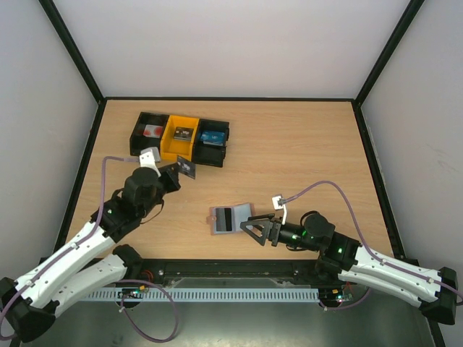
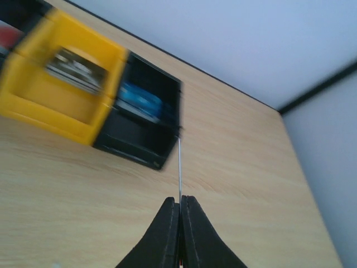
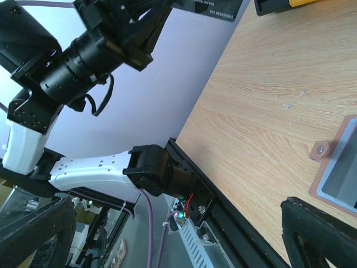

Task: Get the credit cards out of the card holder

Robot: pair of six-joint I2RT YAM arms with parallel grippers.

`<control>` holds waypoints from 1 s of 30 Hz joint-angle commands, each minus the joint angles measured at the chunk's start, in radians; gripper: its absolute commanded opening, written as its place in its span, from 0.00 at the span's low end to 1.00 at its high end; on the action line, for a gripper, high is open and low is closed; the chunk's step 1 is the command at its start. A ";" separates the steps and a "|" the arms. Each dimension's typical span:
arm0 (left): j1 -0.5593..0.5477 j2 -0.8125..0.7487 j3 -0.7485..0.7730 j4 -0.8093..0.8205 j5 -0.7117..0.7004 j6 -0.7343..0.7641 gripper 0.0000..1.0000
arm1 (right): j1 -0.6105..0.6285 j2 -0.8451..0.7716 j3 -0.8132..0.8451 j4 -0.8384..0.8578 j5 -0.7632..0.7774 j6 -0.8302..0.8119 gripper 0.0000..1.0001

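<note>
Your right jaws stand spread just right of the card holder (image 1: 230, 218), which lies open on the bench (image 1: 304, 152), while your left jaws, well to the left of and beyond the card holder, are pressed together, pinching one dark credit card (image 1: 187, 168).

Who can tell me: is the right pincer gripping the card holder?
No: the right pincer stands wide open beside the card holder, which lies flat on the table.
</note>
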 commanded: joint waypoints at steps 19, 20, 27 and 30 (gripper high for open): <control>0.429 0.505 0.149 0.444 0.106 0.199 0.03 | -0.002 -0.008 0.009 0.039 0.024 0.002 0.98; 0.440 0.533 0.158 0.460 0.119 0.207 0.03 | -0.002 -0.009 0.010 0.040 0.024 0.003 0.98; 0.505 0.706 0.237 0.565 0.231 0.219 0.03 | -0.002 -0.010 0.022 0.025 0.036 0.011 0.98; 0.505 0.787 0.285 0.583 0.247 0.229 0.03 | -0.001 -0.010 0.030 0.007 0.043 0.014 0.98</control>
